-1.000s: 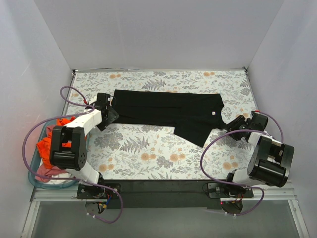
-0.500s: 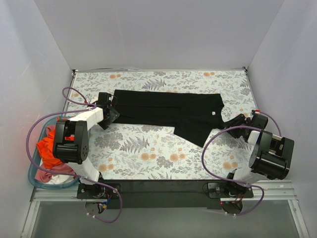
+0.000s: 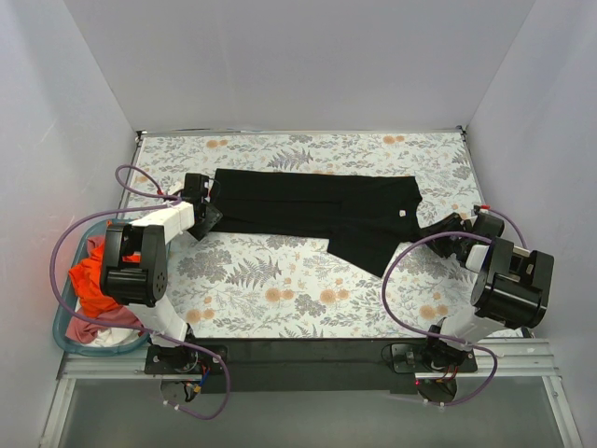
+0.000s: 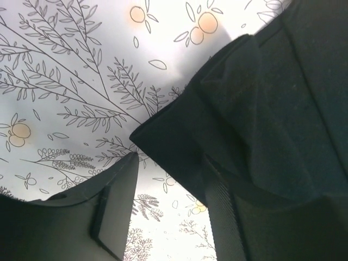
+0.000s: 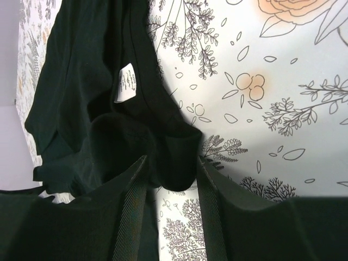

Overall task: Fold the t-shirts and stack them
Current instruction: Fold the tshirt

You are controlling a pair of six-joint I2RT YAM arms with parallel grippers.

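Observation:
A plain black t-shirt (image 3: 317, 207) lies folded lengthwise across the middle of the table, its small white label (image 3: 403, 212) near the right end. My left gripper (image 3: 207, 217) sits low at the shirt's left end. In the left wrist view its jaws (image 4: 171, 166) stand open, with a folded corner of the black cloth (image 4: 179, 147) reaching between the tips. My right gripper (image 3: 438, 229) is at the shirt's right end. Its jaws (image 5: 171, 163) are also open, around a rounded fold of the black shirt (image 5: 179, 160), with the label (image 5: 126, 82) just beyond.
A translucent teal basket (image 3: 63, 329) stands off the table's left edge, holding an orange-red shirt (image 3: 89, 278), a pink one (image 3: 86, 327) and a white one (image 3: 117, 338). White walls enclose the floral tabletop (image 3: 280, 289). Purple cables loop beside both arms.
My left jaws have narrowed around the shirt's corner, and the left arm's elbow has swung inward, uncovering more of the basket. The right arm has shifted slightly. The shirt lies as before.

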